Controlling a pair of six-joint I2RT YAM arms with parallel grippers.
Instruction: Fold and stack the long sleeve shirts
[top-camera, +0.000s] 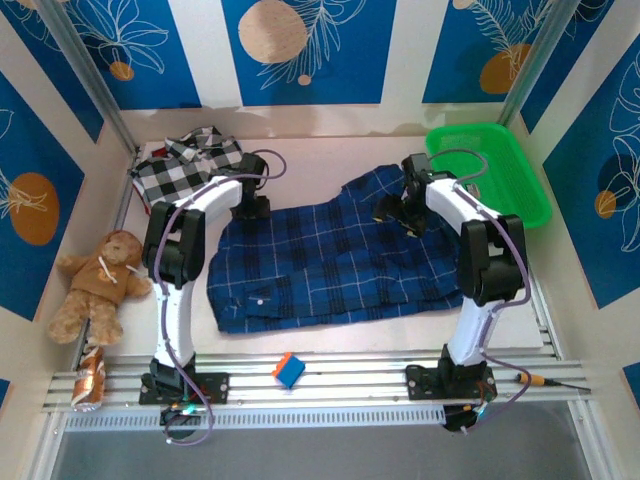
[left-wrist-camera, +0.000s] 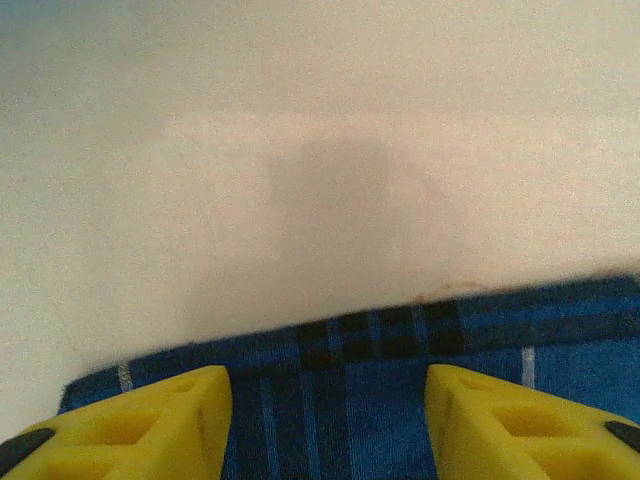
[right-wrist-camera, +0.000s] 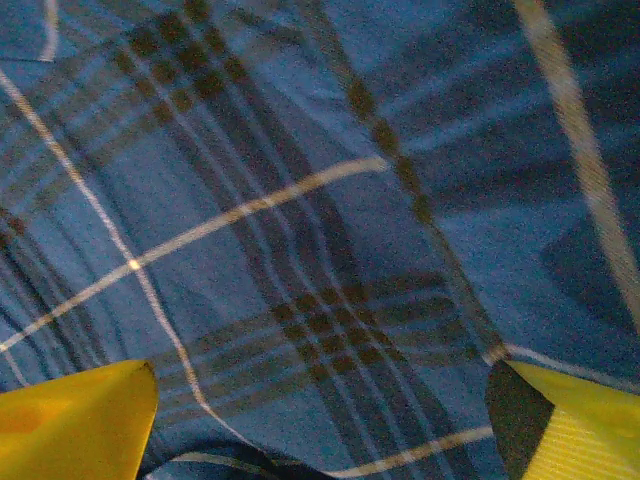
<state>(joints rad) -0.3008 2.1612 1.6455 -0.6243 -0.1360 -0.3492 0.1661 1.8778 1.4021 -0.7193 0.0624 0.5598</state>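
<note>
Left gripper (top-camera: 251, 207) sits at the far left corner of the dark blue plaid shirt (top-camera: 330, 260). In the left wrist view its 2 yellow fingers (left-wrist-camera: 150, 420) stand partly open and hold nothing. The shirt's hem (left-wrist-camera: 400, 345) runs between them and bare cream table (left-wrist-camera: 300, 150) lies beyond. Whether the fingertips touch the cloth cannot be told.

At the far left of the overhead view, a brown teddy bear (top-camera: 98, 282) sits against the wall. An orange-and-white can (top-camera: 90, 380) lies on the rail just in front of it. The black-and-white checked shirt (top-camera: 190, 165) is bunched in the far left corner of the table (top-camera: 330, 165), just behind the left arm's wrist and apart from the plaid one.

The plaid shirt lies spread across the middle of the table between the 2 arms, its far right part rumpled. A small blue-and-orange block (top-camera: 288, 370) rests on the near rail in front of it.

The right gripper (top-camera: 402, 212) is over that rumpled far right part. In the right wrist view its 2 yellow fingers (right-wrist-camera: 70, 425) are spread wide just above wrinkled plaid cloth (right-wrist-camera: 300, 200), with nothing clamped between them.

A green plastic basket (top-camera: 520, 190) stands in the far right corner, beside the right arm.
</note>
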